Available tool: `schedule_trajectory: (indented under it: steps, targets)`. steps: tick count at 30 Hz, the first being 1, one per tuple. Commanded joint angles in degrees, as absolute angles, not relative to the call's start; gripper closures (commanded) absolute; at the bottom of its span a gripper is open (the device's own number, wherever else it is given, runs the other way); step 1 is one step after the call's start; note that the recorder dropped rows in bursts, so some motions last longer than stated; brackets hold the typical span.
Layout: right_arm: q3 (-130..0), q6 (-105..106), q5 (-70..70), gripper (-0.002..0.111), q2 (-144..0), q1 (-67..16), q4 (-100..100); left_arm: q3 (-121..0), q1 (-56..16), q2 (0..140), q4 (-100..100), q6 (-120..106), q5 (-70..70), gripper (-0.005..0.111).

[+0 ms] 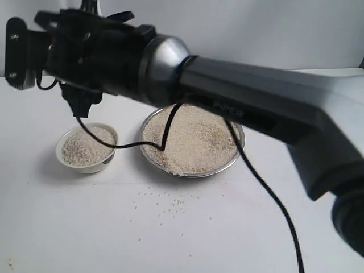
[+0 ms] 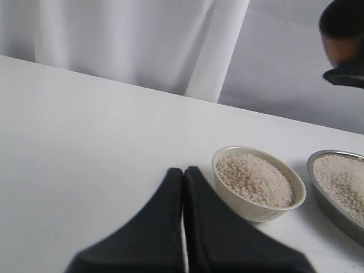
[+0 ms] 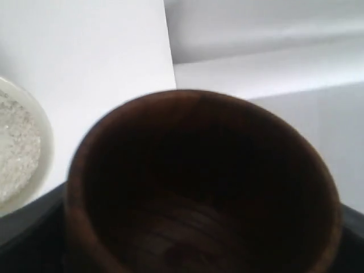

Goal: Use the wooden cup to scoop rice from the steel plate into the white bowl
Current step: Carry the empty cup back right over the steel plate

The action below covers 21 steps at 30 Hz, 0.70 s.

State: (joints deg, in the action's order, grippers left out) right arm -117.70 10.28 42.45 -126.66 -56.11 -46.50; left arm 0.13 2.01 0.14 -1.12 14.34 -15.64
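The black left gripper [image 2: 183, 173] is parked well above the white table [image 1: 68, 227], away from the bowl. Its 2 jaws are pressed together and nothing is held.

The small, round, cream-white ceramic bowl [image 2: 239, 202] is seen heaped with rice [image 2: 256, 179], a dry, loose, off-white granular mass, nearly to its smooth rim.

The small, barrel-shaped cup of glossy reddish-brown wood [image 3: 199, 187] is held in the air near the bowl, pinched between the spread jaws of the right gripper [image 1: 82, 99]. Its dark interior shows bare grain lines and is judged empty.

The wide, shallow plate of shiny steel [image 1: 196, 173] stands just beside the bowl, to its right, and carries a broad, uneven bed of rice. Stray grains [image 1: 165, 205] are scattered on the table in front of both dishes.

A fresh scoop is judged to be the step in hand. It is done well if the cup is carried over the plate, tilted mouth-forward, and pushed shallowly through the deepest part of the bed. A modest fill is advised, since the grains flow freely and little room remains in the bowl. The thin black cable [image 1: 267, 193] hanging in front of the plate is to be watched; whether it touches the rice cannot be told.
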Motion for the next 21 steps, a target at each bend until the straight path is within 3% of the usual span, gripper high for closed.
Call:
schedule_trajectory:
  steps: [1,8,21]
  targets:
    - [-118.1,10.2,52.6,0.108,-122.9,-52.8,-38.9,0.0,1.7,0.0,-1.0,14.6,-15.3,0.107]
    - [-118.1,15.1,70.0,0.108,-122.4,-47.1,-33.7,0.0,1.7,0.0,-1.0,14.6,-15.3,0.107]
    - [-118.1,26.3,70.0,0.108,-124.9,-42.7,-34.5,0.0,1.7,0.0,-1.0,14.6,-15.3,0.107]
